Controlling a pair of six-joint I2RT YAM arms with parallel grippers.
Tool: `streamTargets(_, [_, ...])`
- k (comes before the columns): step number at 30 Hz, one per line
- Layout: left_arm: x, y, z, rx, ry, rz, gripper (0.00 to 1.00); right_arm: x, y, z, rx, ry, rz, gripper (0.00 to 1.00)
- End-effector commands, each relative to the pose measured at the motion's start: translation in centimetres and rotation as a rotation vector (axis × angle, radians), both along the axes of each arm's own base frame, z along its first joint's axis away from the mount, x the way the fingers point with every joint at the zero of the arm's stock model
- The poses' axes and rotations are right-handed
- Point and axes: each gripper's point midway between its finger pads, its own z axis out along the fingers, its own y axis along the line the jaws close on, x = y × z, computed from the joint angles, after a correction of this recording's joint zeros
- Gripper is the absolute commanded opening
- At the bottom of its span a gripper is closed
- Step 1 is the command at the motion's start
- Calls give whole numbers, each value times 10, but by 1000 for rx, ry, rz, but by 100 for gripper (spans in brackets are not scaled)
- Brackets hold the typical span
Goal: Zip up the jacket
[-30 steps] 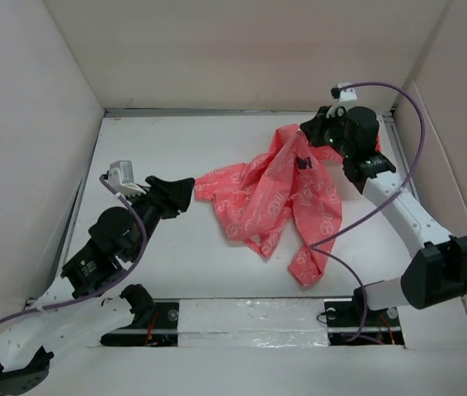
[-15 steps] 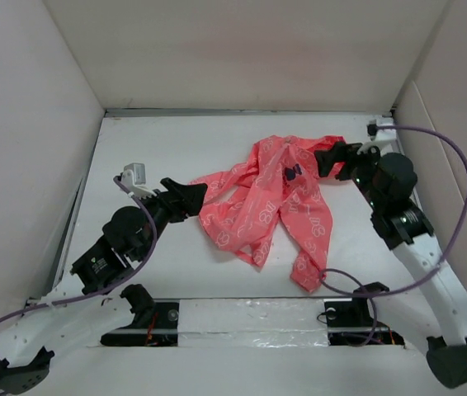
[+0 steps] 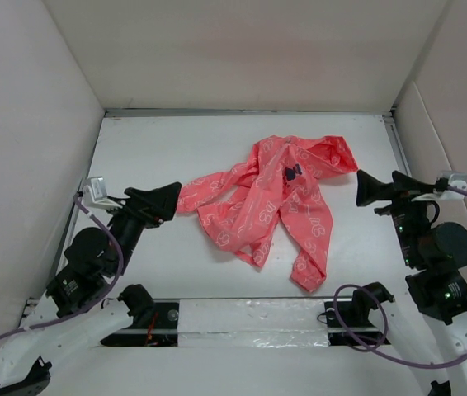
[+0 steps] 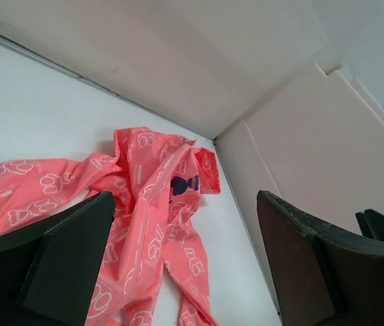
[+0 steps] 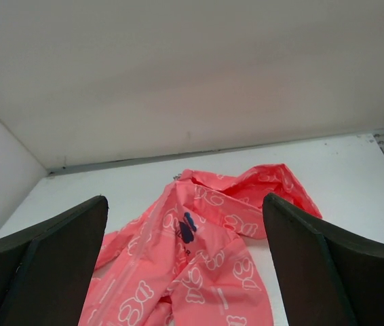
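1. Your left end effector (image 3: 170,196) stands wide open and holds nothing. Its tips are high above the table, well clear of the jacket's sleeve end.
2. Your right end effector (image 3: 362,188) is spread just as wide and has nothing in it. It points at the jacket's right side, with a strip of table between them.
3. The jacket lies crumpled mid-table between your two arms, with one long flap trailing toward the near edge.
4. The table (image 3: 176,140) is boxed in by the left wall (image 3: 27,124), the back wall (image 3: 250,49) and the right wall (image 3: 456,107). You have open surface behind the jacket, to its left, and in front of it on either side of the trailing flap.
5. The jacket is thin, creased coral-pink fabric with white print and a small dark mark (image 3: 292,172) near its top. The table is smooth, matte white. Your fingers are dark, flat, wedge-shaped plates.
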Motion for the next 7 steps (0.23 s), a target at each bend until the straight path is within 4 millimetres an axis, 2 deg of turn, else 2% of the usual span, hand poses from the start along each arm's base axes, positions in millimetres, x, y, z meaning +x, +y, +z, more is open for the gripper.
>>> streamTargets(1, [-4, 8, 28, -33, -69, 14, 83, -7, -13, -5, 7, -5, -58, 100])
streamTargets(7, [-1, -6, 26, -23, -61, -30, 84, -2, -6, -14, -7, 25, -27, 100])
